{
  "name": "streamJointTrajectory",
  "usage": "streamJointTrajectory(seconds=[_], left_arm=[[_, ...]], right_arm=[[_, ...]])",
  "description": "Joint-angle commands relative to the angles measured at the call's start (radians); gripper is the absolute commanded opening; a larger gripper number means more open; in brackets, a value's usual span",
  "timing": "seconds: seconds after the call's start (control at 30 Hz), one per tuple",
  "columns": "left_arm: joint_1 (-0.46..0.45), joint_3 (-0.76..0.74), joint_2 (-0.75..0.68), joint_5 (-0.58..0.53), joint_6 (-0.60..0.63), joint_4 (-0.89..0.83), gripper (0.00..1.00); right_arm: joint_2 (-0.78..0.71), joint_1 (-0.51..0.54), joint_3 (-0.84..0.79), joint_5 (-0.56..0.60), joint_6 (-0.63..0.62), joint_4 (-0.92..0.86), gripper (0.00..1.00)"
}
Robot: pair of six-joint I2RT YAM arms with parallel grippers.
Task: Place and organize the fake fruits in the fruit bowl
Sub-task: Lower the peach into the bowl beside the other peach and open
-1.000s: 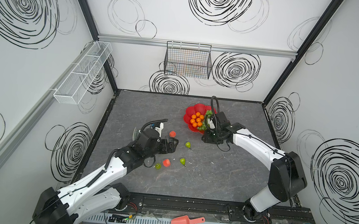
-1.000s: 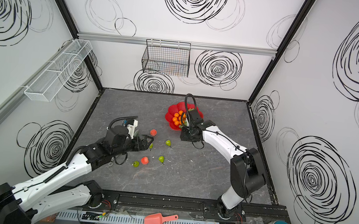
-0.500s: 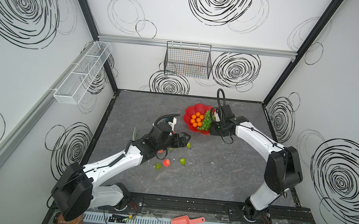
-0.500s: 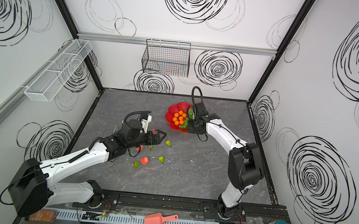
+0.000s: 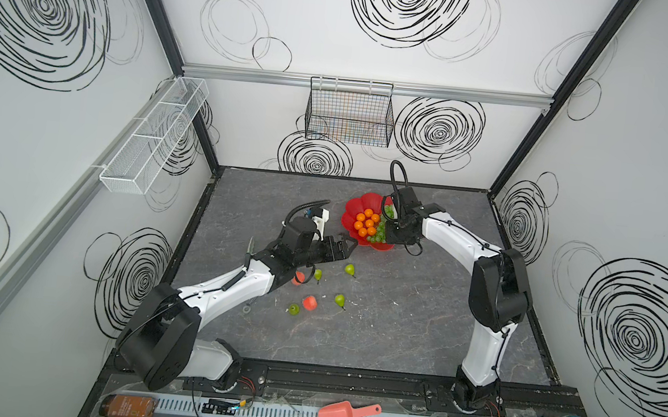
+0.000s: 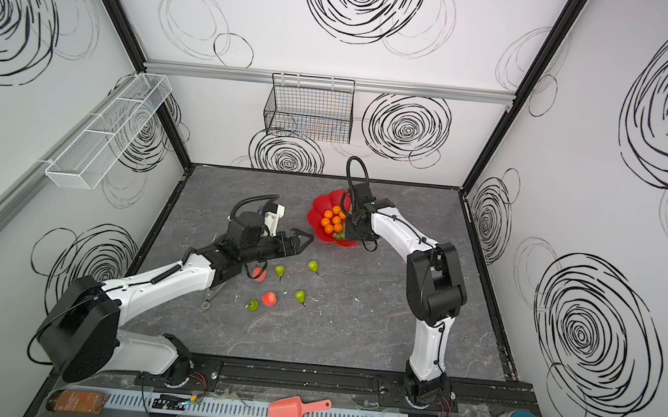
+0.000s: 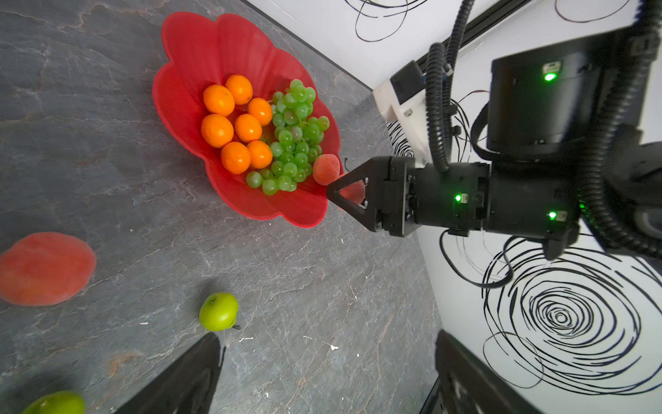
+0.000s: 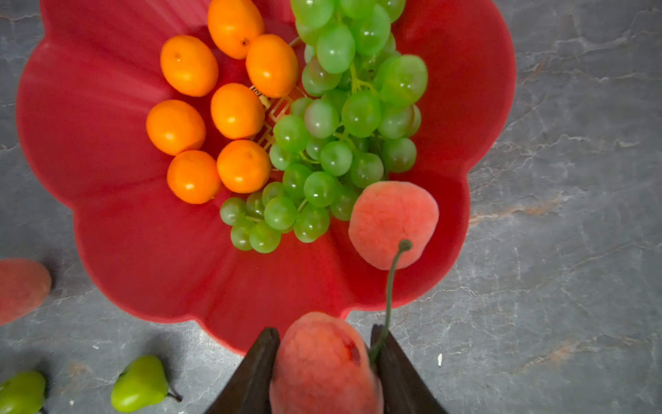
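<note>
While the right gripper (image 8: 324,344) pinches a fuzzy pink-red plastic peach (image 8: 322,369) at the rim of the glossy red flower-shaped bowl (image 8: 89,107), seven orange balls (image 8: 236,111), a bunch of green grapes (image 8: 336,125) and a second peach (image 8: 392,222) lie inside it. The left gripper (image 7: 327,335) hangs spread and empty above the grey worktop (image 5: 396,328), where four green pears (image 5: 339,300) and two loose peaches (image 5: 309,302) lie.
</note>
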Motion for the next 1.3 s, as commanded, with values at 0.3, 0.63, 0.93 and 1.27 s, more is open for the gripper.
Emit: streamJointTrajectory(seconds=[0.3, 0.63, 0.93, 1.27], left_arm=[[0.024, 0.044, 0.021, 0.052, -0.026, 0.096, 0.96], [0.037, 0.031, 0.001, 0.055, -0.019, 0.08, 0.96], [0.051, 0.016, -0.016, 0.058, -0.018, 0.071, 0.96], [0.047, 0.044, -0.078, 0.013, 0.058, -0.058, 0.96]], right_arm=[[0.119, 0.023, 0.122, 0.102, -0.015, -0.075, 0.43], [0.145, 0.024, 0.147, 0.118, -0.015, -0.088, 0.48], [0.148, 0.024, 0.151, 0.116, -0.015, -0.091, 0.52], [0.085, 0.028, 0.174, 0.093, -0.013, -0.108, 0.56]])
